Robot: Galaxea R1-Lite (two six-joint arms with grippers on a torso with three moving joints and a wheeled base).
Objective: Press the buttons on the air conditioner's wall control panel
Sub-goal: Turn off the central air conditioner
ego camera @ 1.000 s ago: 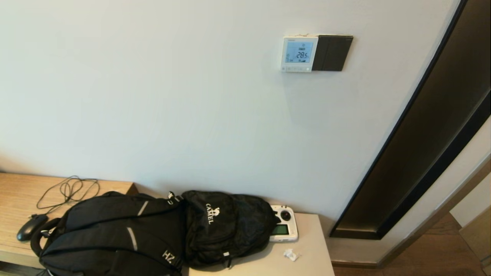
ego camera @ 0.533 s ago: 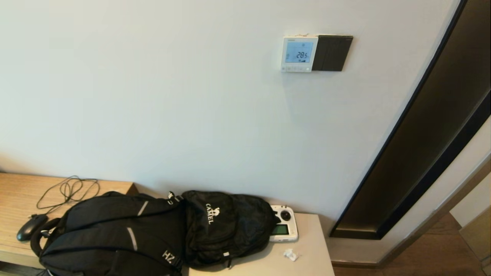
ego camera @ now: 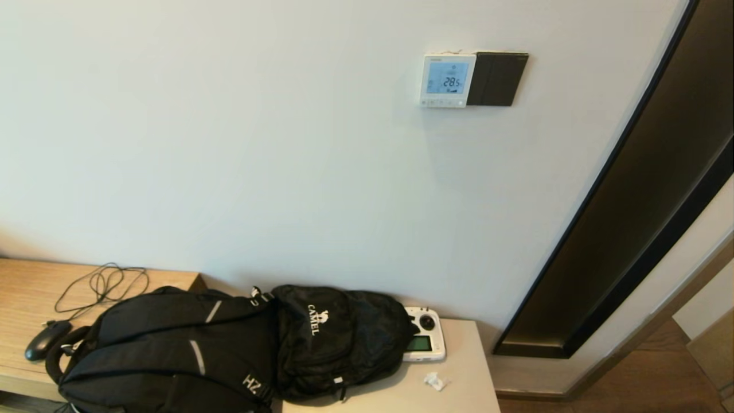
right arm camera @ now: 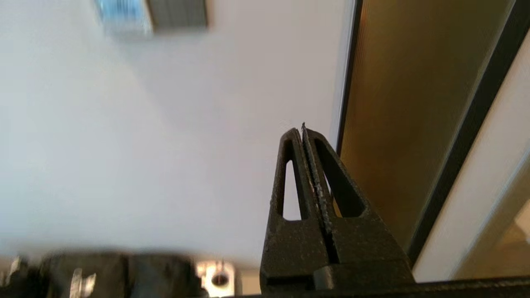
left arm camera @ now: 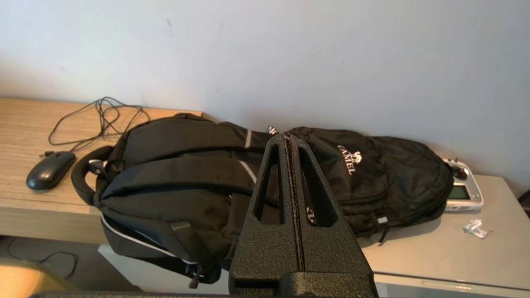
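The white wall control panel (ego camera: 448, 80) with a pale blue screen reading 28.5 hangs high on the wall. Its row of tiny pale buttons (ego camera: 442, 103) runs along its lower edge. It also shows blurred in the right wrist view (right arm camera: 122, 14). My right gripper (right arm camera: 301, 129) is shut and empty, pointing up at the bare wall, well below and to the right of the panel. My left gripper (left arm camera: 287, 138) is shut and empty, low in front of the black backpacks. Neither gripper shows in the head view.
A glossy black square panel (ego camera: 496, 79) adjoins the white panel's right side. A dark door frame (ego camera: 631, 189) runs diagonally at right. Below, two black backpacks (ego camera: 229, 350), a white handheld controller (ego camera: 425, 342), a mouse (ego camera: 46, 338) with cable lie on the desks.
The panel's screen changed: an icon row above the 28.5 reading a second ago is gone. Nothing else in the head view moved.
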